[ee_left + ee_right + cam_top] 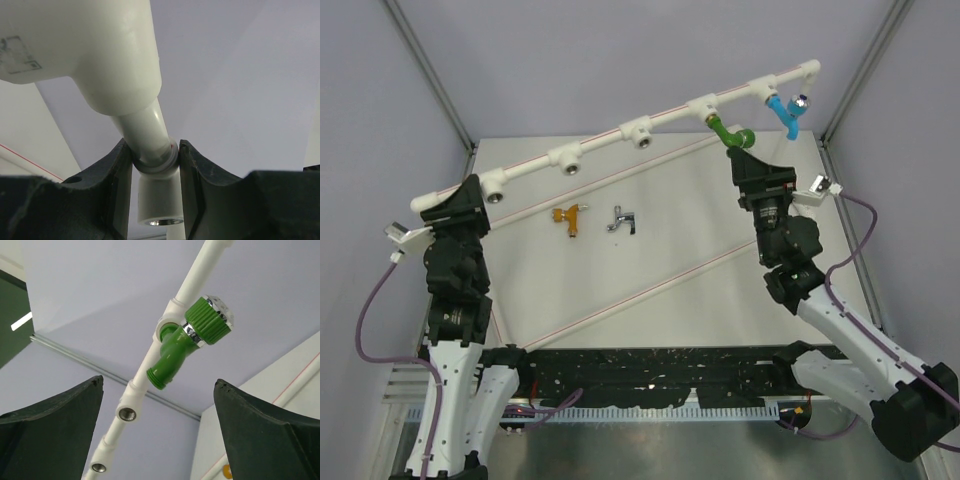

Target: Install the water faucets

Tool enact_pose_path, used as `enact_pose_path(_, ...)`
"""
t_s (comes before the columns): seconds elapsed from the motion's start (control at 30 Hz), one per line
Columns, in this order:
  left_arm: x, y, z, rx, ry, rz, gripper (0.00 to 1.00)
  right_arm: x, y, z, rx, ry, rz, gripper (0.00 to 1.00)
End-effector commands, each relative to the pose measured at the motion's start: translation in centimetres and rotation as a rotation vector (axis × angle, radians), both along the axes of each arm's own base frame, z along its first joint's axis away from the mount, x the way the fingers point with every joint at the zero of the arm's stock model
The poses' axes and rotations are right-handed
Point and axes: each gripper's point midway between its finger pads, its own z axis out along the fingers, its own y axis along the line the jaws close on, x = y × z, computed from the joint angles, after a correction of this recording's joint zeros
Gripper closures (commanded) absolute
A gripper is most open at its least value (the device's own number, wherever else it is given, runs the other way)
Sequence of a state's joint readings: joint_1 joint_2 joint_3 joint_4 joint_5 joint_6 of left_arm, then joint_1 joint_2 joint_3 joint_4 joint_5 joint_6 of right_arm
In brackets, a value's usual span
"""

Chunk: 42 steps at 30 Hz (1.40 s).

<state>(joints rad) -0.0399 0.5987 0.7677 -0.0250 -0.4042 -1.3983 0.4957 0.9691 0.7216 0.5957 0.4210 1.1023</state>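
A white pipe frame (610,135) runs across the back of the table. A green faucet (730,135) and a blue faucet (785,110) hang from its right sockets. An orange-gold faucet (570,218) and a silver faucet (622,220) lie loose on the table. My left gripper (470,195) is shut on the pipe frame's left end (152,150), beside a socket (159,205). My right gripper (745,160) is open and empty just below the green faucet (190,340), apart from it.
Several empty threaded sockets (642,137) sit along the pipe, two seen in the right wrist view (126,413). Red lines cross the table (720,330). Enclosure posts and walls stand close on both sides.
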Motion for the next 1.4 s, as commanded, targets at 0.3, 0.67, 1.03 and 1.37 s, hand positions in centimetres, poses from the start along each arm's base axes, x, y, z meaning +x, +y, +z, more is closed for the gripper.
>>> enact_pose_path(0.3,-1.1,-0.4,-2.1,0.23,0.128,-0.007,0.57,-6.9,-3.3,-3.2,-1.013,-0.149,-0.138,0.05)
enact_pose_path(0.67,-4.0,-1.0,-1.6,0.632,0.196,-0.039,0.08,-7.8,-3.8,-0.4,-1.841,-0.518,-0.401,0.04)
enact_pose_path(1.03,-9.7,0.5,-7.5,1.13,0.386,-0.024,0.0,-5.2,-1.9,3.9,-2.006,-0.806,-0.453,0.03)
enact_pose_path(1.37,-9.7,4.4,-12.9,1.115,0.518,0.197,0.0,-2.6,-0.6,4.0,-2.076,-0.859,-0.361,0.0)
